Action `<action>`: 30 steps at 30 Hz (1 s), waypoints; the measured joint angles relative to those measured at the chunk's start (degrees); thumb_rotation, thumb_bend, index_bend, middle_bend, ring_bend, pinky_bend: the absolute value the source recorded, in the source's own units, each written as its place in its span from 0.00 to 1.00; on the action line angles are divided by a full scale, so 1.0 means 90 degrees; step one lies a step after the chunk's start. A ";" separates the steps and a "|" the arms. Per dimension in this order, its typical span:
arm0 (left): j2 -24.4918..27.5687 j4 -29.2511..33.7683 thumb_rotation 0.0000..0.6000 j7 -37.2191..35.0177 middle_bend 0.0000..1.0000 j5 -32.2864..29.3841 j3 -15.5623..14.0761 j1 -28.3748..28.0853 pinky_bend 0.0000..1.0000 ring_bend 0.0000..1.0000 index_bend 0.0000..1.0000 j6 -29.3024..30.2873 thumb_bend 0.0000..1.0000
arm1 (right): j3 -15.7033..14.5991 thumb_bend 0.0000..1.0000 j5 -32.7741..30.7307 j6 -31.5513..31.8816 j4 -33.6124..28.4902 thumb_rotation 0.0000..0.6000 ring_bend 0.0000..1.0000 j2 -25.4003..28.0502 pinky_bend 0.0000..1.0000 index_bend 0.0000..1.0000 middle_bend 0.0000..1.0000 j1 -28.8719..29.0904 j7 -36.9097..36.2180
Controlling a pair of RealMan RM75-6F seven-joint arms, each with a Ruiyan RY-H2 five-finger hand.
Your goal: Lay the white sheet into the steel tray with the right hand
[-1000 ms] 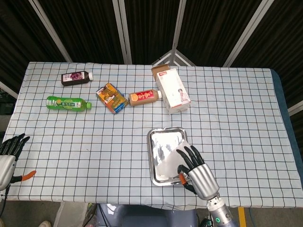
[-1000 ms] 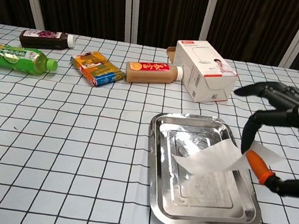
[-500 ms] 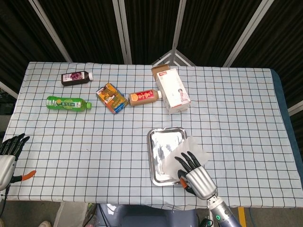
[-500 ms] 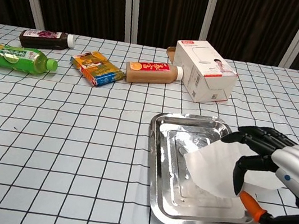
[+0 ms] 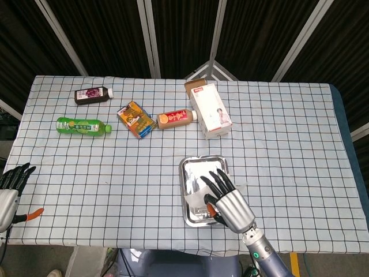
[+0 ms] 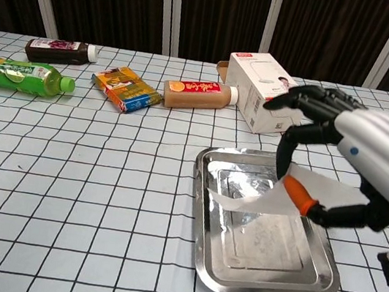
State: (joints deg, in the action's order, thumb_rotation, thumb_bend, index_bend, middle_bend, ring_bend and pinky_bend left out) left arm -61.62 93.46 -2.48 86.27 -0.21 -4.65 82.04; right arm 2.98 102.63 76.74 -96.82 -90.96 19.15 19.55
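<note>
The right robot hand (image 6: 327, 148) hangs over the steel tray (image 6: 200, 262), pinching the white sheet (image 6: 260, 199) between thumb and a finger. The sheet droops across the tray (its left edge hangs in the air above the tray). Most of the carrying seems done; what remains is lowering, flattening and releasing the sheet.
</note>
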 measured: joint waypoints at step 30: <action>-0.0008 0.0013 1.00 0.0033 0.00 0.0024 -0.0019 -0.0017 0.00 0.00 0.00 -0.0028 0.00 | -0.0296 0.56 -0.0388 -0.0130 -0.0194 1.00 0.00 -0.0308 0.00 0.64 0.17 0.0037 -0.0036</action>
State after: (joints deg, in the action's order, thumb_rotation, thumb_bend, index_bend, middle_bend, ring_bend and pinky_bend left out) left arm -61.69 93.58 -2.19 86.49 -0.38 -4.80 81.79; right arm 0.32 99.13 75.58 -98.57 -93.73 19.49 19.22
